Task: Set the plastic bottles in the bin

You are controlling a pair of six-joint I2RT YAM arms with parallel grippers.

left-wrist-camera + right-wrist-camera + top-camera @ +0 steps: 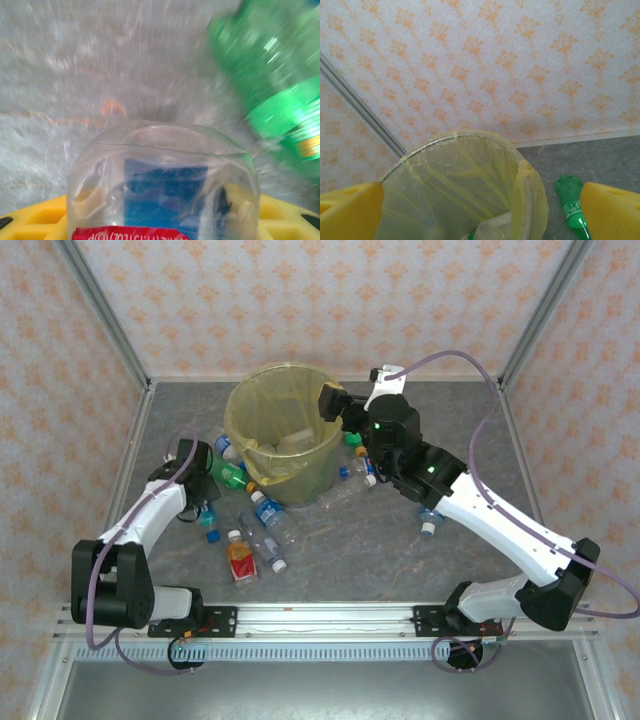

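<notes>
The bin [283, 436] with its yellow bag stands at the middle of the table, with clear plastic bottles [290, 443] lying inside. My left gripper [203, 508] reaches down left of the bin. In the left wrist view it [162, 222] is shut on a clear plastic bottle [162, 160] with a red label edge, pinched between the yellow fingers [30, 220]. A green bottle [280, 80] lies just beyond it. My right gripper [333, 403] hangs open and empty over the bin's right rim [470, 137]; a clear bottle [495, 227] lies in the bag below it.
Loose bottles lie in front of the bin: a green one [228, 473], a clear one with a white cap [272, 518], a red-labelled one [240, 560]. Others lie right of it [352, 480], [430, 520]. A green bottle [571, 202] rests right of the bin. Patterned walls enclose the table.
</notes>
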